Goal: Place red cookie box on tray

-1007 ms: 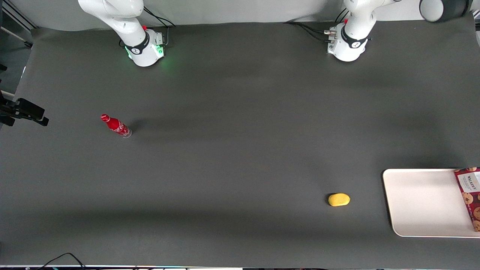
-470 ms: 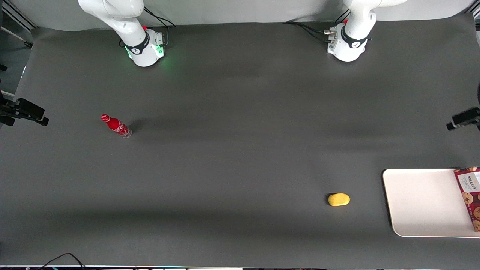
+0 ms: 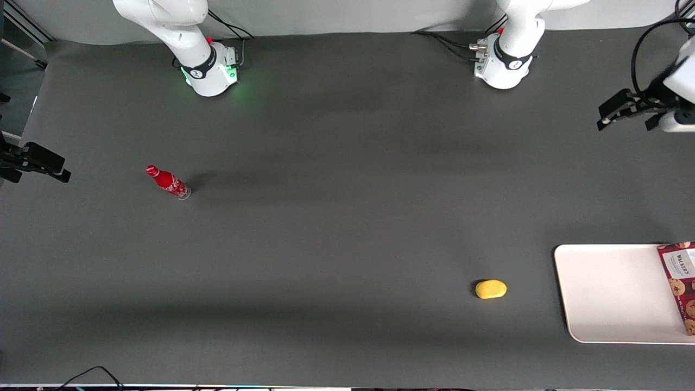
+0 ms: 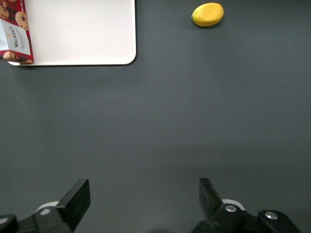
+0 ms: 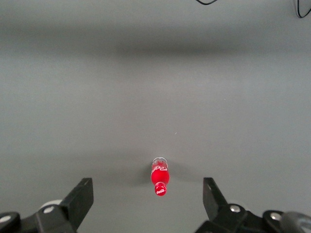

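Observation:
The red cookie box (image 3: 682, 288) lies flat on the white tray (image 3: 613, 293), along the tray's edge toward the working arm's end of the table; the front view's border cuts it off. Both also show in the left wrist view, the box (image 4: 13, 29) on the tray (image 4: 82, 29). My left gripper (image 3: 624, 122) hangs open and empty above bare table, well clear of the tray and farther from the front camera. In the left wrist view the gripper (image 4: 144, 194) has its jaws wide apart with only dark mat between them.
A yellow oval object (image 3: 491, 289) lies on the mat beside the tray and shows in the left wrist view (image 4: 208, 14). A red bottle (image 3: 168, 182) stands toward the parked arm's end and shows in the right wrist view (image 5: 160, 177).
My left gripper has come into the front view and moved away from the tray, farther from the front camera. The box, tray, yellow object and bottle have not moved.

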Motion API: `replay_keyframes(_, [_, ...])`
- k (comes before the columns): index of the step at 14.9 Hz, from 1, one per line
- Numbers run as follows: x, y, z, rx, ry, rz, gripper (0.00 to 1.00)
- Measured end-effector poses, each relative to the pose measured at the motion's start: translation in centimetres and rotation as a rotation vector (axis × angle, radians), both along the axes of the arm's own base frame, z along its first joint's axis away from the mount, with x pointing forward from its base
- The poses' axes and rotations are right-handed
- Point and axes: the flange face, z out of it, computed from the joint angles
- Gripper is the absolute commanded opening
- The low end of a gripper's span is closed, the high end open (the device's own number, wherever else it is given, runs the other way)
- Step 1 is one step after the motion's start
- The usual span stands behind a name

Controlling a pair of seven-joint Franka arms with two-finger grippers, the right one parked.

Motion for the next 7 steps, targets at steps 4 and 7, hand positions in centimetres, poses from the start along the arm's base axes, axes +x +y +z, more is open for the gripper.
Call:
replay_keyframes(4, [-2.5,-0.5,0.3,0.008,-0.010,0.004,1.00])
replay_keyframes(7, [-3.0,-1.1,1.1,0.012,-0.029,-0.001,1.00])
